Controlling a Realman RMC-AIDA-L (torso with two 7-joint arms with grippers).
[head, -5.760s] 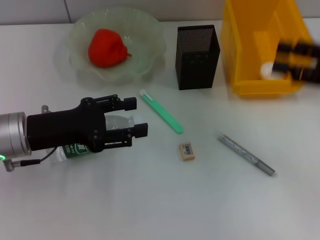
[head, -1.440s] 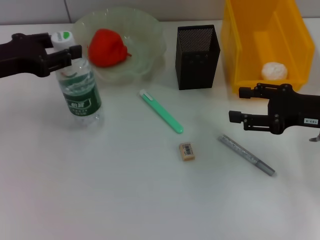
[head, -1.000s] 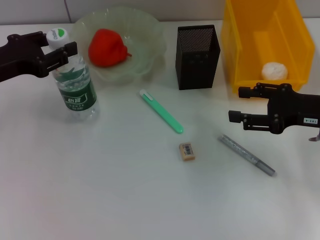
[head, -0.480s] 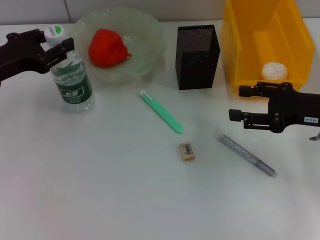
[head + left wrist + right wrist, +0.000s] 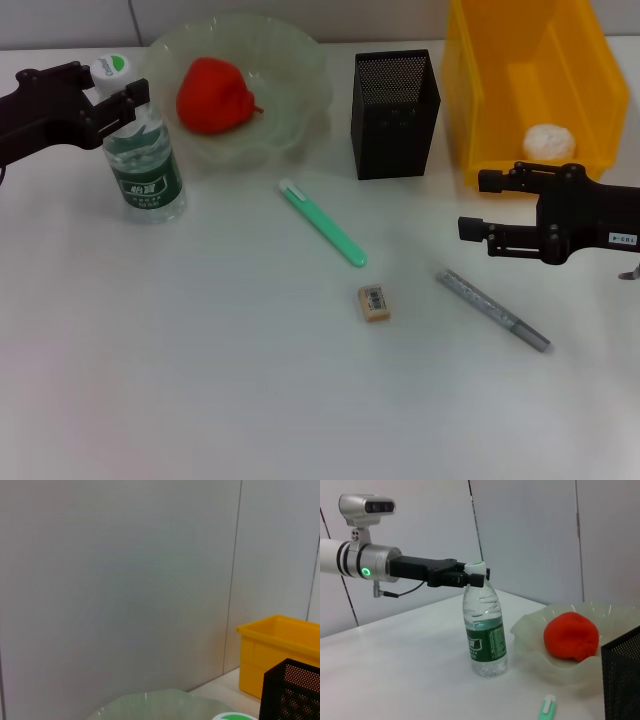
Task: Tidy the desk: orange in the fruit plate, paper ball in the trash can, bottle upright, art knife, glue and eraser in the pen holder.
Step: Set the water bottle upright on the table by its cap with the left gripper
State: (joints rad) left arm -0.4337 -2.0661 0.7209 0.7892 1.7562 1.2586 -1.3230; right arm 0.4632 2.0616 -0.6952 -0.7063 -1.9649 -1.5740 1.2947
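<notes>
White tabletop [image 5: 250, 400] seen from the head camera. The bottle [image 5: 143, 165] stands upright near the far left, just beside the fruit plate [image 5: 300, 95], which holds the orange [image 5: 214, 95]. The left gripper [image 5: 112, 88] sits at the bottle's neck just under the cap, one finger on either side; in the right wrist view the left gripper [image 5: 472, 577] appears pinched on the neck of the bottle [image 5: 485, 632], whose base rests on the tabletop.

The pen holder [image 5: 394, 113] stands between the fruit plate and the trash can [image 5: 500, 120], apart from both. The paper ball [image 5: 547, 141] lies inside the trash can, near its front wall. The right gripper [image 5: 476, 207] hovers just in front of the trash can with its fingers spread and nothing between them.

Loose items lie in the middle ground: a green art knife [image 5: 323, 224] set diagonally, the eraser [image 5: 374, 302] just nearer than its lower end, and a grey pen-shaped stick [image 5: 492, 308] lying below the right gripper. These three are apart from one another. The near half of the tabletop is open surface.
</notes>
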